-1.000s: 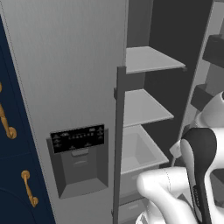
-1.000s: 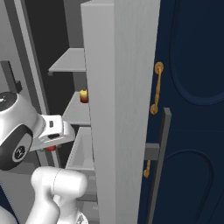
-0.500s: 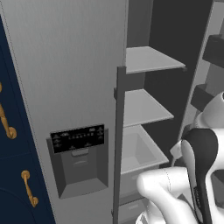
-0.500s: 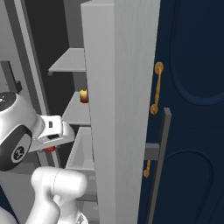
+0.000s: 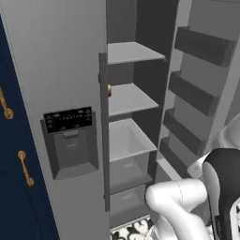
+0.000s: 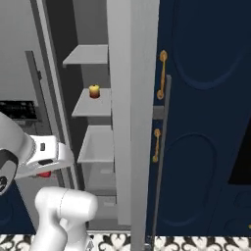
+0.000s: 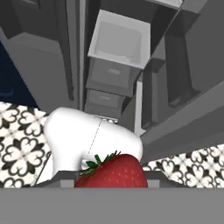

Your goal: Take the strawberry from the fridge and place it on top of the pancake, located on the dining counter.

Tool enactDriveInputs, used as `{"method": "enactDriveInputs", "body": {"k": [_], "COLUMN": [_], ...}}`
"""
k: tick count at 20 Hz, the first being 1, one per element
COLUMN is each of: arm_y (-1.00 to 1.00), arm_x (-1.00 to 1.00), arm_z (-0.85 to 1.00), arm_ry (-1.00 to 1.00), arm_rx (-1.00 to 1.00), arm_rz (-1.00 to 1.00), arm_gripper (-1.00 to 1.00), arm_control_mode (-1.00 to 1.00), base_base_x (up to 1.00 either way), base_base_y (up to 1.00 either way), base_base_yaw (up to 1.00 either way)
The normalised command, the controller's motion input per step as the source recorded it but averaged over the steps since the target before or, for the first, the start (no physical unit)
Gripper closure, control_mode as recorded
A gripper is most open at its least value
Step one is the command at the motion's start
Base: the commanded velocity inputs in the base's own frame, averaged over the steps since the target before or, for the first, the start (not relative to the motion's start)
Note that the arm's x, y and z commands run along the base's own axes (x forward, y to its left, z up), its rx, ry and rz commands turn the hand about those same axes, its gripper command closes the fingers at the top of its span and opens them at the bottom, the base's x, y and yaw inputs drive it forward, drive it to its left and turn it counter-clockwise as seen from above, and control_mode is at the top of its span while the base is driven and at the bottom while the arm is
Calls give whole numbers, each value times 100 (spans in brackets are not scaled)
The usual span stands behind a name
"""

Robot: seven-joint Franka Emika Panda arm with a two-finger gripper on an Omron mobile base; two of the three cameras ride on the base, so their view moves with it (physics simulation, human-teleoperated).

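Fridge (image 5: 70,56) stands with its right-hand door swung wide; the door's inner bins (image 5: 197,89) line the right side of the left base view. The left door stays flat and closed, with the black dispenser panel (image 5: 68,119) on its face.

Interior: two grey shelves (image 5: 129,51) stacked above an open drawer (image 5: 125,140), each shelf edge running clean to the front. A small red-and-yellow item (image 6: 94,91) sits toward the back of the middle shelf, seen in the right base view.

Strawberry (image 7: 113,171) sits at the bottom of the hand view, green leaves toward the upper left, filling the space where the finger tips rise. The gripper (image 7: 112,177) is clamped on it; the tips themselves show on either side of the fruit. A speck of red (image 6: 44,173) shows under the white hand in the right base view, in front of the fridge opening and outside the shelves.

Room for moving: the hand view looks down on the drawer, the lower drawer fronts and the patterned floor tiles (image 7: 19,140). Open gap between the two door edges. Navy cabinet (image 6: 196,122) with gold handles (image 6: 162,73) bounds the right.
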Motion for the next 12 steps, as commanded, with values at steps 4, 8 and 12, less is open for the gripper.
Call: {"method": "enactDriveInputs", "body": {"k": [4,8,12], "arm_y": [0,0,0], "arm_x": [0,0,0], "arm_z": [0,0,0], "arm_ry": [0,0,0], "arm_rx": [0,0,0], "arm_rz": [0,0,0], "arm_gripper": [100,100,100], "arm_control_mode": [100,100,100], "base_base_x": [-100,-100,-77], "base_base_y": [0,-4,-6], "base_base_yaw": [-26,-42,-70]}}
